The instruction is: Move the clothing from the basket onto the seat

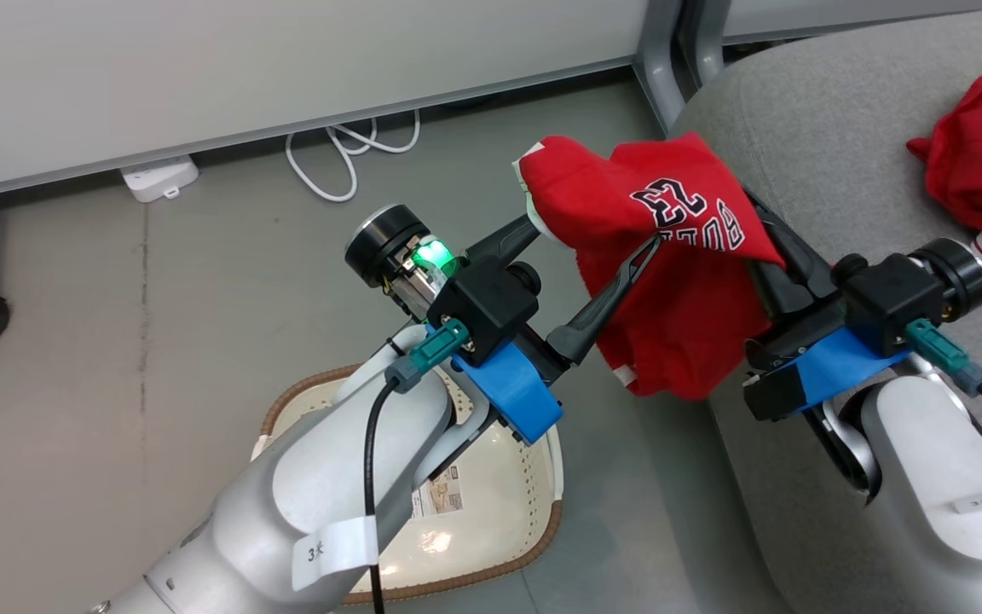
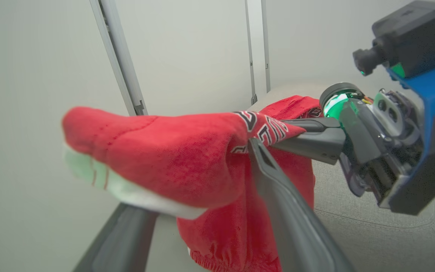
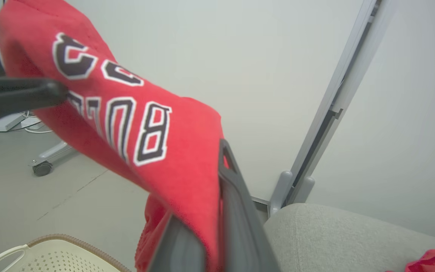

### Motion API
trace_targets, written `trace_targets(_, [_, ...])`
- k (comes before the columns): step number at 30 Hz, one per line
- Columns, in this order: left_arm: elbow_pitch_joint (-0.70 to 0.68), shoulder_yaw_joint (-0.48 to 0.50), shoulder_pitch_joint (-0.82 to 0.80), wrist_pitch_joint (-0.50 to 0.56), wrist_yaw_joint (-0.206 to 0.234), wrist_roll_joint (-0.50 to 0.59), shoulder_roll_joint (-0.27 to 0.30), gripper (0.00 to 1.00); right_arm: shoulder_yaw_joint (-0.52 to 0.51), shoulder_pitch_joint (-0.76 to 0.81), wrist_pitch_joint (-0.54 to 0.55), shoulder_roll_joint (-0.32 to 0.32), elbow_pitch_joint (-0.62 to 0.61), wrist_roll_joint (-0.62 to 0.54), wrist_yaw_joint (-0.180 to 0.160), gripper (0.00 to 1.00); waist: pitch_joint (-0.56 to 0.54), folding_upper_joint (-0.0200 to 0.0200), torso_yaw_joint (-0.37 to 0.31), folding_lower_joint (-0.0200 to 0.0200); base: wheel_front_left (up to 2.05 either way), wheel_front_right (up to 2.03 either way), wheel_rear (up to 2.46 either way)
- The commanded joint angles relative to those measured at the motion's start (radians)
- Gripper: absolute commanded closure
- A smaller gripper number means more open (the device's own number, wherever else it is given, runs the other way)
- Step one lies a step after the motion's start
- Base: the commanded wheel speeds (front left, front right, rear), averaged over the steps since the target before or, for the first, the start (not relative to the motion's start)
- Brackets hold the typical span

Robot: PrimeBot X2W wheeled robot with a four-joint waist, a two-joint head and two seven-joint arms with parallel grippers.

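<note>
Expect soft red number-23 basketball garment (image 1: 670, 281) light, limp. Your right gripper (image 1: 764, 247) fingers pinch it; left gripper (image 1: 597, 234) fingers spread. Take bunched folds.

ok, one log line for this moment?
numbered garment aloft at seat edge | right pincer shut on it | left pincer open, garment draped across it | other garment on seat | basket on floor

Bright even light, faint soft shadows, glare inside the basket (image 1: 491, 503), clothing (image 2: 145, 158) blurred close-up (wrist views).
</note>
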Motion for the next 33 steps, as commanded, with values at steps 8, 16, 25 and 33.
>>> trace_targets(8, [0.005, -0.016, -0.001, -0.003, -0.001, 0.006, 0.024, 0.00, -0.132, 0.051, -0.004, 0.026, -0.050, -0.021, 0.000, 1.00, 0.056, -0.0001, -0.082, -0.0001, 0.00, 0.00, 0.00])
trace_targets(16, [0.007, -0.048, 0.007, -0.003, -0.001, 0.007, 0.040, 0.00, -0.254, 0.099, -0.004, 0.062, -0.100, -0.025, 0.000, 1.00, 0.094, -0.0001, -0.144, -0.0001, 0.00, 0.00, 0.00])
trace_targets(25, [0.003, -0.075, 0.002, -0.003, -0.001, 0.012, 0.055, 0.00, -0.355, 0.159, -0.004, 0.097, -0.141, -0.038, 0.000, 1.00, 0.123, -0.0001, -0.204, -0.0001, 0.00, 0.00, 0.00])
trace_targets(33, [0.000, -0.088, -0.003, -0.003, -0.001, 0.012, 0.055, 0.00, -0.396, 0.201, -0.004, 0.119, -0.159, -0.044, 0.000, 1.00, 0.131, -0.0001, -0.228, -0.0001, 0.00, 0.00, 0.00])
